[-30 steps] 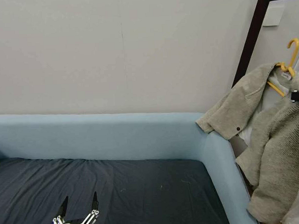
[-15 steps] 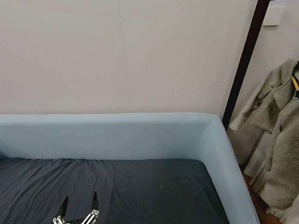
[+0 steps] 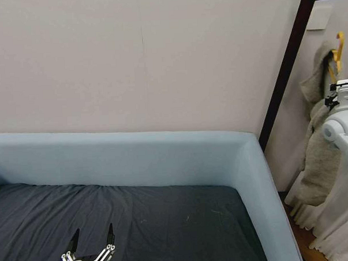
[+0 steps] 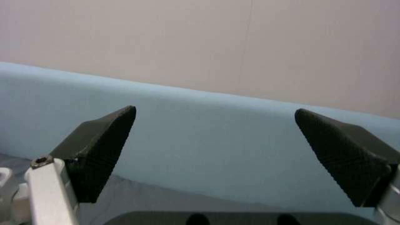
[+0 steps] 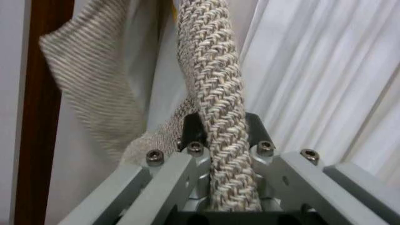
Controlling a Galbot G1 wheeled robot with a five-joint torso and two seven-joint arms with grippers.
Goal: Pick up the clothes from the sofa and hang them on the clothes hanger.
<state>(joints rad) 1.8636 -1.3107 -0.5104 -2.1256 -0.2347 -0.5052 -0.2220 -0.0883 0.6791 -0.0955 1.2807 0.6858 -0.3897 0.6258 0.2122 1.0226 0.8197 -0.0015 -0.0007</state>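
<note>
A grey knit garment point(image 3: 318, 159) hangs on a yellow hanger point(image 3: 336, 53) at the far right, beyond the sofa's end and beside a dark wooden post point(image 3: 287, 68). My right gripper point(image 3: 336, 94) is up at the garment just under the hanger. In the right wrist view the right gripper point(image 5: 218, 140) is shut on a thick twisted fold of the garment point(image 5: 216, 84). Low over the dark seat cushion point(image 3: 166, 223) at the bottom left, my left gripper point(image 3: 91, 249) stands open with nothing between its black pads point(image 4: 100, 150).
The light blue sofa backrest point(image 3: 123, 159) runs across the view, and its end wall point(image 3: 263, 196) closes the right side. A white curtain point(image 5: 325, 84) hangs behind the garment. A bare pale wall point(image 3: 142, 62) rises behind the sofa.
The garment on its hanger has swung right and away from the sofa's end and the post. My right arm has come into view at the right edge. The left gripper has not moved.
</note>
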